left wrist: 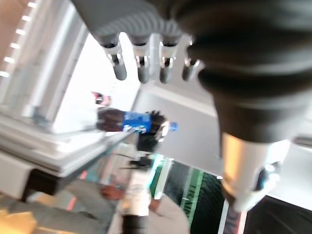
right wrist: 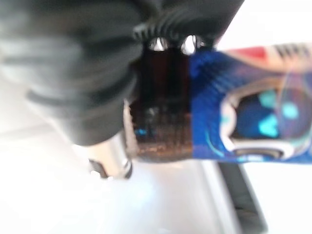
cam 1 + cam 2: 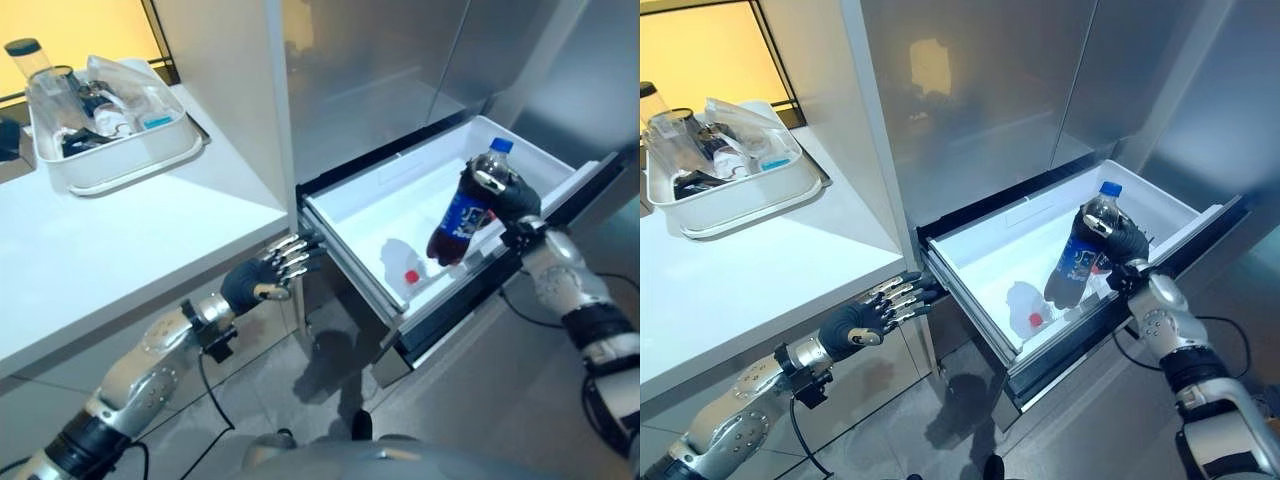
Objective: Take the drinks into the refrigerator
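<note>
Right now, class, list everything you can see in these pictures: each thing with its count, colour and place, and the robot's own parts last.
Cola bottle: one, dark with blue label and blue cap, held tilted over the open drawer.
Clear bottle: one, red cap, lying inside the drawer.
Refrigerator drawer: one, white inside, pulled open.
Refrigerator doors: silver-grey, above the drawer.
Tray: one, white, on the counter, holding mixed items.
Counter: one, white, beside the refrigerator.
Left hand: fingers straight, at the drawer's near corner.
Right hand: curled round the cola bottle.
</note>
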Robot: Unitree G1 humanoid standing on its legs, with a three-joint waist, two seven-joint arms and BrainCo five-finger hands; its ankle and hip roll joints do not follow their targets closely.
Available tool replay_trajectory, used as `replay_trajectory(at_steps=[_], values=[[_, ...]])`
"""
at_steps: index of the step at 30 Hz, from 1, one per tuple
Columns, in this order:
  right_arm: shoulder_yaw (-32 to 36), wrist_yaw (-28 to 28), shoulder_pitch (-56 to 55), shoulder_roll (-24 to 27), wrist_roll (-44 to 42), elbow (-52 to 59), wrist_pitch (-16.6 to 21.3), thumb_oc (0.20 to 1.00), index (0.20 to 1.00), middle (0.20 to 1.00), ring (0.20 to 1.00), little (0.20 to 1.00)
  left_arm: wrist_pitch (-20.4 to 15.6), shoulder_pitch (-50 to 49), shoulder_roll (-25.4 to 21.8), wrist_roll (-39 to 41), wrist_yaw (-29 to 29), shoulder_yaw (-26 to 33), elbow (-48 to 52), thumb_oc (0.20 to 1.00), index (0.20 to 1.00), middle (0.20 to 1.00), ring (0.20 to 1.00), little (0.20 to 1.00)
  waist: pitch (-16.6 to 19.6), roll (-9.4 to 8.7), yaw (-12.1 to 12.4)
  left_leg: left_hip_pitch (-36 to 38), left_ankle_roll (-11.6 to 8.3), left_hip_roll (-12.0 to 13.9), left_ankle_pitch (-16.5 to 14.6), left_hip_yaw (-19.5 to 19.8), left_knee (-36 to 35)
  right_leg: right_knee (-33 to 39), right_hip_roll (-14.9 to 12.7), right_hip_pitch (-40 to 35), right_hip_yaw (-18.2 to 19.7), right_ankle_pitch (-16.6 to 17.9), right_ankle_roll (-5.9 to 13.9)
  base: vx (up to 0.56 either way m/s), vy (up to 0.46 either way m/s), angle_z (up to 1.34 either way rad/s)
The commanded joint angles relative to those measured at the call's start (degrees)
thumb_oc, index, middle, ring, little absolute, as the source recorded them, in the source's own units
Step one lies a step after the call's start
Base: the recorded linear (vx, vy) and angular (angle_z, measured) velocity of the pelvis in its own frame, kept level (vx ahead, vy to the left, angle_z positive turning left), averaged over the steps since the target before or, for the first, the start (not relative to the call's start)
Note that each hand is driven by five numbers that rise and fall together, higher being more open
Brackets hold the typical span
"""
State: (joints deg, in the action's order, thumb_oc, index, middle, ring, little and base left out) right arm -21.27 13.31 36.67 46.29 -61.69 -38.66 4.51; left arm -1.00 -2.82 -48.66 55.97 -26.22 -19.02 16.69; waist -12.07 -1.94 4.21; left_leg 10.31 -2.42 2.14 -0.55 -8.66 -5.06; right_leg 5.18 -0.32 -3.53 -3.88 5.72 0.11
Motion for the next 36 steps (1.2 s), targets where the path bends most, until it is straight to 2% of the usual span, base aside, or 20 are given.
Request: replay_trajectory(at_steps=[1, 3, 5, 15, 23, 31, 36], values=[[-3.1, 1.1, 19.4, 6.6, 2.4, -2.2, 3.8, 0.2, 0.2, 0.2, 0.2, 0.2, -4.0, 2.0, -3.9, 4.0, -2.1, -0.9, 3.9, 1.0, 1.0, 1.0, 1.0, 1.0, -1.9, -1.55, 2.7, -2.1, 0.37, -0.2, -1.1, 2.8, 0.2, -8.3, -2.2, 3.3, -2.7, -3.1, 5.85, -0.1, -0.016, 0.02], [-3.5, 1.2, 19.9, 6.6, 2.3, -2.4, 3.8, 0.2, 0.2, 0.2, 0.2, 0.2, -4.0, 2.0, -3.8, 4.0, -2.1, -0.7, 3.9, 1.0, 1.0, 1.0, 1.0, 1.0, -1.9, -1.46, 2.6, -2.2, 0.37, -0.2, -1.0, 2.8, 0.2, -8.4, -2.2, 3.5, -2.8, -3.1, 5.84, -0.08, -0.011, 0.03], [-9.1, 1.0, 27.5, 8.5, 5.3, -6.2, 3.5, 0.2, 0.2, 0.2, 0.2, 0.2, -4.5, 3.2, -6.2, 4.5, -2.3, -1.8, 4.9, 1.0, 1.0, 1.0, 1.0, 1.0, -4.1, -1.27, 3.2, -5.0, 0.27, 0.0, 0.2, 3.3, 0.7, -9.6, -2.0, 6.6, -3.1, -2.7, 5.71, -0.14, -0.022, 0.11], [-20.1, 1.4, 37.3, 9.3, 12.5, -7.2, 2.9, 0.2, 0.2, 0.2, 0.2, 0.2, -5.7, 5.1, -9.7, 4.5, -1.9, -3.2, 6.6, 1.0, 1.0, 1.0, 1.0, 1.0, -10.0, -1.08, 4.0, -12.3, -0.06, 0.8, 2.3, 4.5, 2.7, -13.3, -2.0, 14.3, -3.6, -2.2, 5.48, -0.08, -0.02, 0.12], [-26.3, 1.6, 40.7, 8.9, 17.5, -5.6, 2.4, 0.2, 0.2, 0.2, 0.2, 0.2, -7.1, 8.3, -10.5, 3.9, -0.6, -5.1, 7.3, 1.0, 1.0, 1.0, 1.0, 1.0, -13.4, -1.48, 4.0, -15.9, -0.34, 1.0, 3.2, 4.8, 3.8, -14.6, -1.8, 17.9, -3.4, -1.8, 5.42, -0.05, -0.025, 0.04], [-32.2, 2.0, 40.3, 9.0, 30.7, -7.9, 1.8, 0.2, 0.2, 0.2, 0.2, 0.2, -8.6, 11.2, -9.6, 2.4, 1.4, -6.1, 7.4, 1.0, 1.0, 1.0, 1.0, 1.0, -17.7, -1.39, 4.2, -19.1, -0.87, 1.2, 4.2, 5.5, 4.1, -15.2, -1.5, 20.8, -3.8, -1.4, 5.38, -0.04, -0.024, -0.01], [-33.7, 2.9, 38.6, 9.1, 35.0, -8.4, 1.5, 0.2, 0.2, 0.2, 0.2, 0.2, -9.5, 10.9, -8.9, 1.7, 2.4, -5.3, 7.4, 1.0, 1.0, 1.0, 1.0, 1.0, -17.7, -1.42, 4.1, -21.3, -0.98, 1.3, 4.5, 5.9, 3.8, -15.5, -1.5, 23.2, -4.1, -1.3, 5.3, -0.03, -0.021, 0.06]])
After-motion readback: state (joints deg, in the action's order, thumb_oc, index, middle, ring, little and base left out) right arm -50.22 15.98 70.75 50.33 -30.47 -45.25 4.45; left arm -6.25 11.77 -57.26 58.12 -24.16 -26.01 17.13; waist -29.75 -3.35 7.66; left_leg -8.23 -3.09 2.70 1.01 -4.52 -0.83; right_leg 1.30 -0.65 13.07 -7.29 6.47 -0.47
